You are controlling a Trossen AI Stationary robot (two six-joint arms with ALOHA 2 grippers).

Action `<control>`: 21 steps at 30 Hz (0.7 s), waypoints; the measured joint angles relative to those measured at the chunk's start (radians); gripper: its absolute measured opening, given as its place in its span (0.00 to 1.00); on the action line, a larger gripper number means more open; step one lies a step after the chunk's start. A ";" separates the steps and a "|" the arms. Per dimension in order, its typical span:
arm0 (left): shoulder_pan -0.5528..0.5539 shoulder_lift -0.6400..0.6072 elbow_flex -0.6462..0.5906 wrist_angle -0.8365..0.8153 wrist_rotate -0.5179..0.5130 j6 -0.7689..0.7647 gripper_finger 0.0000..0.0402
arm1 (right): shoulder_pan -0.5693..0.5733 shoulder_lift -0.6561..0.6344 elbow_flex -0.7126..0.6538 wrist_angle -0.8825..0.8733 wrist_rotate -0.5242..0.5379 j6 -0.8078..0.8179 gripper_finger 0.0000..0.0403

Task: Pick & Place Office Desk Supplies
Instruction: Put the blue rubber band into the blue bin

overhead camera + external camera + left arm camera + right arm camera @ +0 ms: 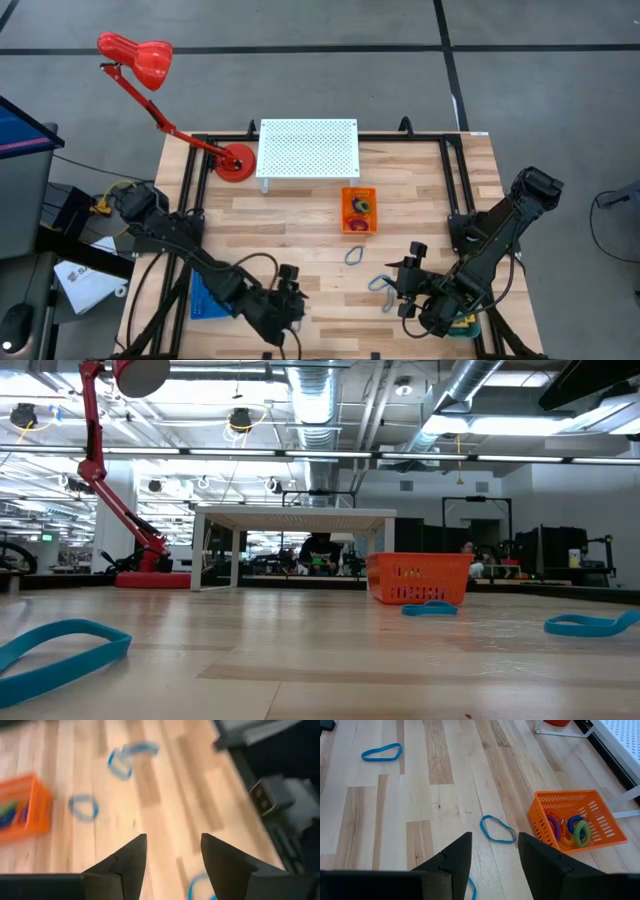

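Note:
Four thin blue loops lie flat on the wooden table: one (355,255) near the middle, two (382,285) closer to my right gripper, and one (60,645) by the near edge. The orange tray (360,210) holds coloured rubber-band rings (572,829). My left gripper (290,300) hovers open over the near part of the table with nothing between its fingers (172,840); a loop (200,887) lies just beyond them. My right gripper (410,290) stands open and empty (494,836), pointing toward a loop (497,829) and the tray (577,822).
A white perforated stand (308,150) stands at the far middle, with a red desk lamp (235,160) to its left. A blue tray (205,295) lies under the left arm and a teal tray (465,325) under the right arm. Blue loops lie on the wood between the grippers.

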 joint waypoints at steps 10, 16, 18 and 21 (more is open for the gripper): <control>0.002 0.154 0.040 -0.244 0.131 -0.241 0.46 | 0.000 0.000 0.000 0.001 0.000 0.003 0.39; -0.001 0.226 0.040 -0.208 0.161 -0.248 0.45 | 0.000 0.000 0.000 -0.003 0.000 0.002 0.39; -0.001 0.229 0.040 -0.194 0.156 -0.251 0.44 | 0.000 0.000 0.000 -0.004 0.000 0.002 0.39; 0.001 0.230 0.040 -0.169 0.149 -0.249 0.41 | 0.000 0.000 -0.027 0.016 0.000 0.000 0.39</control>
